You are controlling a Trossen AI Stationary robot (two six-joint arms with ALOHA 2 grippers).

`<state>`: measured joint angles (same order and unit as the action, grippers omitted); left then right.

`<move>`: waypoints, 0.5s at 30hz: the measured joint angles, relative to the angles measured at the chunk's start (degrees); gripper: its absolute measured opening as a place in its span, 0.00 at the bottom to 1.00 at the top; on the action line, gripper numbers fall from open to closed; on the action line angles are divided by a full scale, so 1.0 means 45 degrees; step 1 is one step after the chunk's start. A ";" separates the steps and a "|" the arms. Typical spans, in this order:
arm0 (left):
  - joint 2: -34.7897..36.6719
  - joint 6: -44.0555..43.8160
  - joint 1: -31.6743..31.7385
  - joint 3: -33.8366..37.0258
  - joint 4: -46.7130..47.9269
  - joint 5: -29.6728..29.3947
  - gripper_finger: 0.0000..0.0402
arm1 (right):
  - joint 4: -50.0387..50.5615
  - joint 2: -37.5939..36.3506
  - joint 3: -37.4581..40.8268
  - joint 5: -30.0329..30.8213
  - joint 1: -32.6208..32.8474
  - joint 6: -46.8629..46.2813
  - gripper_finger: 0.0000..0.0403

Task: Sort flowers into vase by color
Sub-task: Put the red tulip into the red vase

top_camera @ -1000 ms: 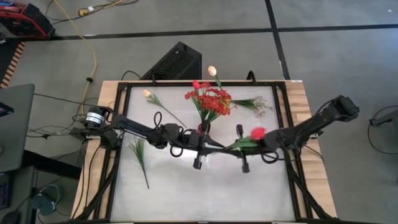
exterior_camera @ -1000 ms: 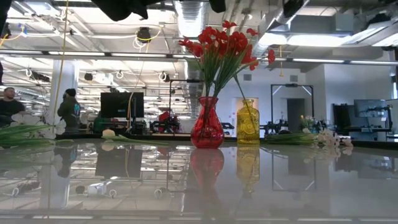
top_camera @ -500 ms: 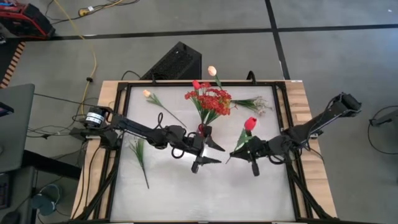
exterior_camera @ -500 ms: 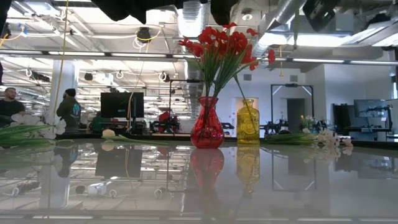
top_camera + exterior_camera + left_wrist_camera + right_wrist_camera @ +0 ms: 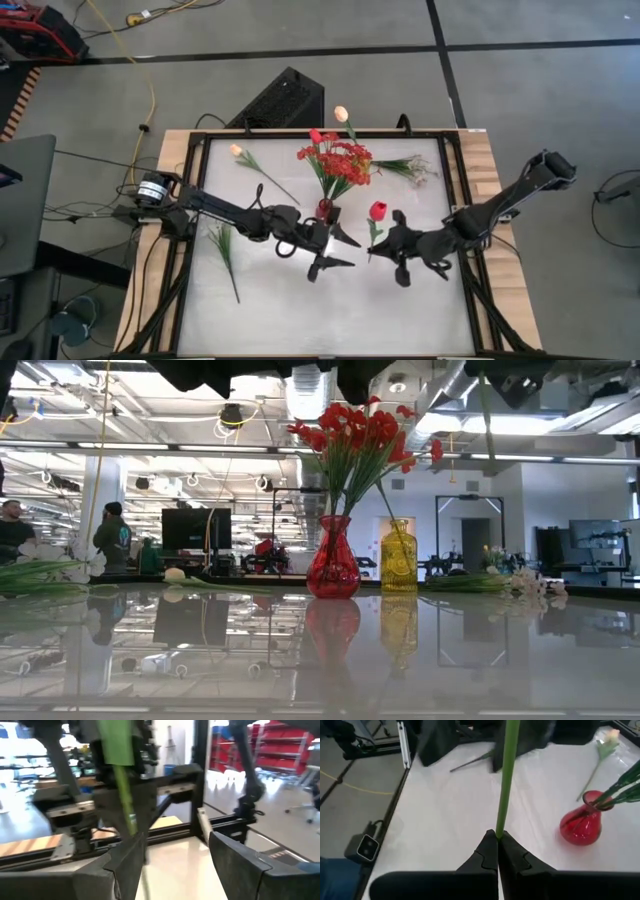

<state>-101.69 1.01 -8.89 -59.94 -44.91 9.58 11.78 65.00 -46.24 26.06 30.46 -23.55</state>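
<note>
High view. White table (image 5: 300, 310) in a black frame, both arms reaching in toward the middle. Left gripper (image 5: 340, 250) sits near the table centre, just below the red vase (image 5: 325, 208), its fingers spread apart with nothing between them. Right gripper (image 5: 385, 245) is a short way to its right, clamped on the green stem of a red tulip (image 5: 378, 210). The tulip's head points toward the far edge, and its long axis runs roughly front to back across the table. The red vase holds a bunch of red blossoms (image 5: 335, 160). Lying loose: a peach tulip (image 5: 238, 151) at far left, stem running diagonally toward the centre; a second peach tulip (image 5: 341, 114) at the far edge; white sprigs (image 5: 415, 168) at far right; a leafy green stem (image 5: 225, 250) near the left edge.

Low view. Red vase and a yellow vase (image 5: 398, 557) stand side by side at the far edge. Red blossoms fan upward. Dark arm parts fill the top border. People stand at far left in the room behind.

Left wrist view. Two dark fingers (image 5: 235, 865) set wide apart; a green stem (image 5: 122, 785) hangs ahead of them, held by dark parts of the other arm.

Right wrist view. Fingers (image 5: 487, 857) closed together on the green stem, which runs straight away from them; red vase off to one side.
</note>
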 joint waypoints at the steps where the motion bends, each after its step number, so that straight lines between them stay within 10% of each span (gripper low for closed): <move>1: 0.0000 0.0001 0.0005 0.0000 -0.0004 -0.0193 0.54 | 0.0024 0.0044 0.0000 0.0009 -0.0044 0.0002 0.05; 15: -0.0832 -0.0834 0.0346 -0.0671 -0.0202 -0.1981 0.54 | -0.0182 0.0812 0.0000 -0.0091 -0.0879 0.0685 0.05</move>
<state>-105.43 -2.74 -7.33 -62.96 -45.81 0.67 10.97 68.65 -46.24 25.65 26.50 -20.47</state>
